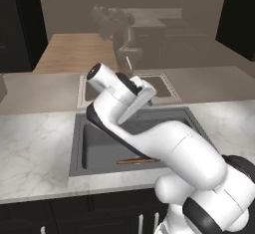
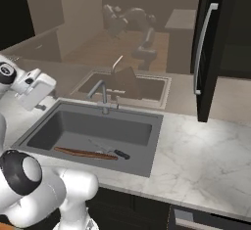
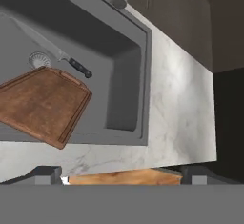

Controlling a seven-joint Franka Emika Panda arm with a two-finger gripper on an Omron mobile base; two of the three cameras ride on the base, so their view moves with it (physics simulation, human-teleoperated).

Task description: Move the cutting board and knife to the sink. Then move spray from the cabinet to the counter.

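Note:
The reddish-brown cutting board (image 3: 43, 104) leans against the front edge of the grey sink (image 3: 126, 42); from the base it shows as a thin brown strip (image 2: 86, 153) (image 1: 137, 161). The black-handled knife (image 3: 71, 63) (image 2: 115, 153) rests on the basin floor beside the board's far edge. My gripper (image 3: 121, 175) hangs open and empty above the sink's front rim, with its hand (image 2: 35, 92) over the basin's left side. The tall black cabinet (image 2: 218, 53) with a long silver handle (image 2: 203, 48) stands to the right. The spray is out of view.
A grey faucet (image 2: 103, 94) rises from the sink's back rim. The marble counter (image 2: 206, 155) stretches right of the basin up to the cabinet. A round drain (image 3: 39, 58) sits in the basin floor by the knife blade. My arm (image 1: 164, 143) crosses over the sink.

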